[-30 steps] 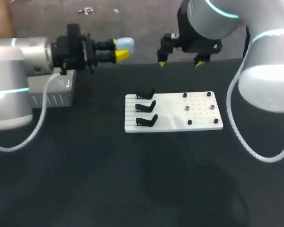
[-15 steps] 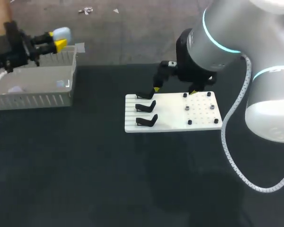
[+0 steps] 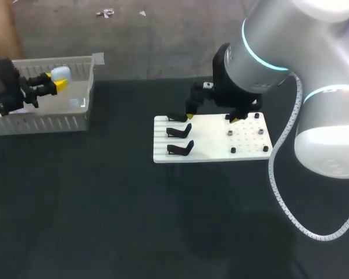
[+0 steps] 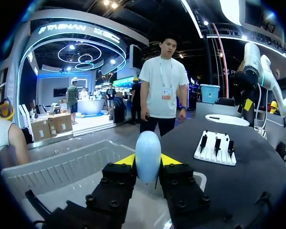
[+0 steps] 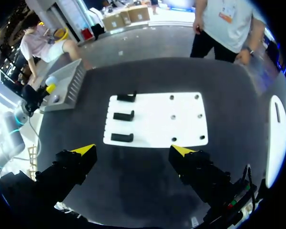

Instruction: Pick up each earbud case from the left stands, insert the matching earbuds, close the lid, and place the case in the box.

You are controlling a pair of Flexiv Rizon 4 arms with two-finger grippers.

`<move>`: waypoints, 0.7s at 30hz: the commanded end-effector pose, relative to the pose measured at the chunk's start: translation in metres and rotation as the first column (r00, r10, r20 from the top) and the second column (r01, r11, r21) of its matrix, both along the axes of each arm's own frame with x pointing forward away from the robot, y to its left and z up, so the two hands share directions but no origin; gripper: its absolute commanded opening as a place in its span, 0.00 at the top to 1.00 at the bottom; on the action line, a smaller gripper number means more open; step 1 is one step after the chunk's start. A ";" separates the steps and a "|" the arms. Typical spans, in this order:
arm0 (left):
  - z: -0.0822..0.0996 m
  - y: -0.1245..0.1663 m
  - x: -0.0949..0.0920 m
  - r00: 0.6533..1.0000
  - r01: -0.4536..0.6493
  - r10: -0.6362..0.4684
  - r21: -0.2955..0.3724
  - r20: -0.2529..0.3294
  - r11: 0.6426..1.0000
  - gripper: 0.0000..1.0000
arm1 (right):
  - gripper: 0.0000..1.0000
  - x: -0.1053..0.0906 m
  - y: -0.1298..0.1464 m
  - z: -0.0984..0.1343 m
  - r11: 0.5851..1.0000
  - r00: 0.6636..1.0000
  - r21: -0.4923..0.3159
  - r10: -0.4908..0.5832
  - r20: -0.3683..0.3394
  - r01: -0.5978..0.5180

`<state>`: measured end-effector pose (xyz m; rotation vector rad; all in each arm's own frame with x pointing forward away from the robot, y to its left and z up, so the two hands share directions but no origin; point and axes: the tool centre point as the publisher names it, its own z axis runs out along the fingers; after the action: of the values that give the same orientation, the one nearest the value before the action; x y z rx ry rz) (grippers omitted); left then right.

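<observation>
Black table, white stand board, clear box

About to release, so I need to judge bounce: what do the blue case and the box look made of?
The case is smooth, pale blue with a faint sheen, probably hard plastic. The box has ribbed, see-through whitish walls, probably thin moulded plastic.
</observation>
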<state>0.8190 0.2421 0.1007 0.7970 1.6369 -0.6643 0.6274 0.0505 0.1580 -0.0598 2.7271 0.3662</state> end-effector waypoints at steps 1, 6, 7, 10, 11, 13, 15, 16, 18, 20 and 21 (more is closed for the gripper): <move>-0.017 -0.002 0.003 0.999 -0.001 0.002 0.014 -0.033 1.000 1.00 | 0.00 0.001 0.002 0.000 1.000 1.000 -0.007 0.005 -0.010 -0.006; -0.023 -0.001 0.003 0.998 -0.021 0.022 0.026 -0.051 0.999 0.57 | 0.00 0.002 0.002 0.002 1.000 1.000 -0.011 0.010 -0.009 -0.010; -0.022 0.001 0.005 0.999 -0.029 0.030 0.032 -0.045 0.999 0.08 | 0.00 0.002 0.001 0.002 1.000 1.000 -0.011 0.012 -0.007 -0.012; -0.010 0.002 0.006 0.999 -0.034 0.034 0.034 -0.021 0.999 0.00 | 0.00 0.001 0.000 0.004 1.000 1.000 -0.003 0.019 0.013 -0.019; -0.006 0.002 0.005 0.999 -0.032 0.032 0.039 -0.014 0.999 0.00 | 0.00 0.001 -0.001 0.005 1.000 0.999 0.009 0.026 0.023 -0.026; 0.003 -0.001 0.003 1.000 -0.024 0.024 0.039 -0.002 0.999 0.00 | 0.00 -0.001 -0.002 0.006 0.998 0.997 0.023 0.054 0.047 -0.055; 0.012 -0.005 -0.004 1.000 -0.020 0.020 0.038 0.002 0.999 0.00 | 0.00 -0.002 -0.003 0.009 0.994 0.991 0.031 0.104 0.080 -0.107; 0.015 -0.008 -0.010 1.000 -0.019 0.019 0.034 0.002 0.999 0.00 | 0.00 -0.003 -0.004 0.011 0.990 0.985 0.034 0.134 0.109 -0.138; 0.021 -0.016 -0.022 1.000 -0.016 0.016 0.028 -0.005 0.999 0.00 | 0.00 -0.005 -0.004 0.018 0.979 0.968 0.027 0.194 0.157 -0.201; 0.026 -0.024 -0.036 1.000 -0.020 0.020 0.018 -0.022 1.000 0.00 | 0.00 -0.006 -0.007 0.025 0.967 0.948 0.020 0.245 0.203 -0.255; 0.028 -0.029 -0.044 0.999 -0.021 0.021 0.005 -0.033 1.000 0.00 | 0.00 -0.006 -0.008 0.028 0.961 0.937 0.010 0.266 0.225 -0.275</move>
<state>0.8067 0.2223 0.1173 0.8043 1.6577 -0.6886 0.6311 0.0568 0.1836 -0.3920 2.5718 0.4384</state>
